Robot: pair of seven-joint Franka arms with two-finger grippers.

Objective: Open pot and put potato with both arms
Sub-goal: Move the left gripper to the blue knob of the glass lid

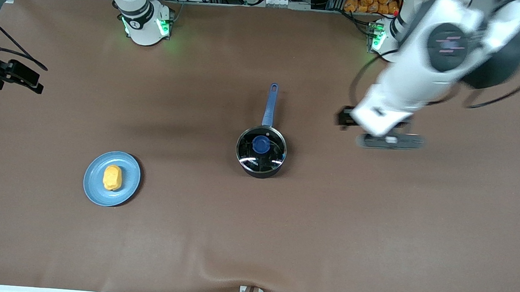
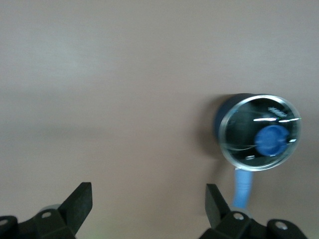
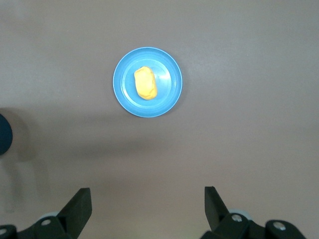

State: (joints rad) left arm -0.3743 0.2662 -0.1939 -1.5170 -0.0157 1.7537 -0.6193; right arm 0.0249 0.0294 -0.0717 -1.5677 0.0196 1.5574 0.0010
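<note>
Opening step is just starting: left gripper [image 2: 148,201], jaws spread and empty, is hovering at three o'clock of the lidded saucepan [image 1: 261,151]; right gripper [image 3: 147,204], likewise released, is waiting above the table. Next, I judge, comes pinching the lid's blue knob [image 1: 261,144].

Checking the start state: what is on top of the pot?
A clear glass lid with a blue knob covers the pot. Reflections hide most of the inside.

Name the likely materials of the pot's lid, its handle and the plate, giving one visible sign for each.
Lid: probably glass, clear and glossy with reflections; its rim looks metallic.
Handle: matte blue, perhaps plastic or a coating; unclear which.
Plate: smooth light blue with a soft sheen, ceramic or plastic.
</note>
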